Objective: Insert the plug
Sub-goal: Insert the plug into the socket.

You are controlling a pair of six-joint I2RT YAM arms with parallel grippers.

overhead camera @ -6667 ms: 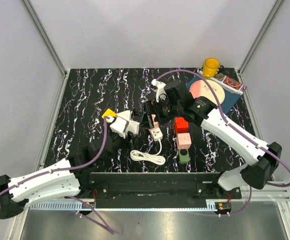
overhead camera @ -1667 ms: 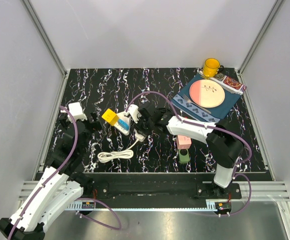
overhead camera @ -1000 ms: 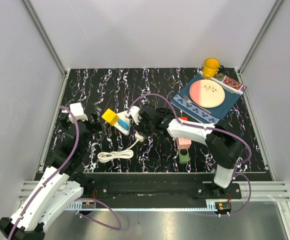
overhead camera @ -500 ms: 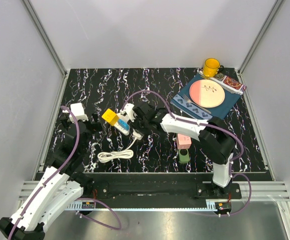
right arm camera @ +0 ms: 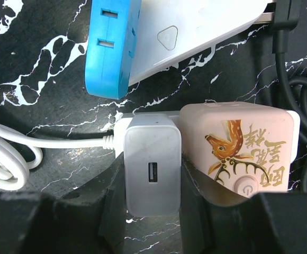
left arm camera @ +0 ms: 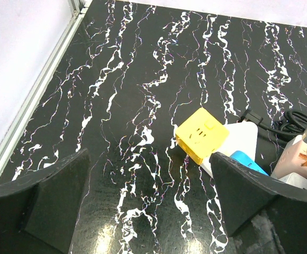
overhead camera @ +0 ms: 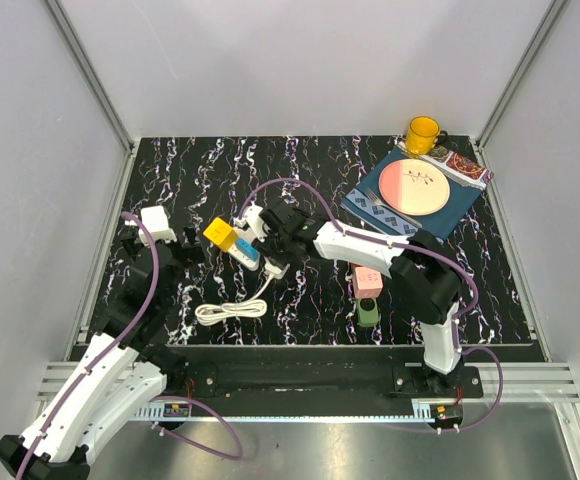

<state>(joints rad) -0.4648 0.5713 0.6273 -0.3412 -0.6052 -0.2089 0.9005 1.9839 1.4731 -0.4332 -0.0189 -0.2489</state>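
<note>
White square plug (right arm camera: 152,159) shows 1 USB port (right arm camera: 152,172), no cord attached.

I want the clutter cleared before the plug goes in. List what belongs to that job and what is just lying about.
For the job:
white plug, gripped in the right pincer
the power strip's white cable
white power strip under the plug, the likely socket

Lying about:
yellow mug
plate
blue mat
pink block
green block
</note>
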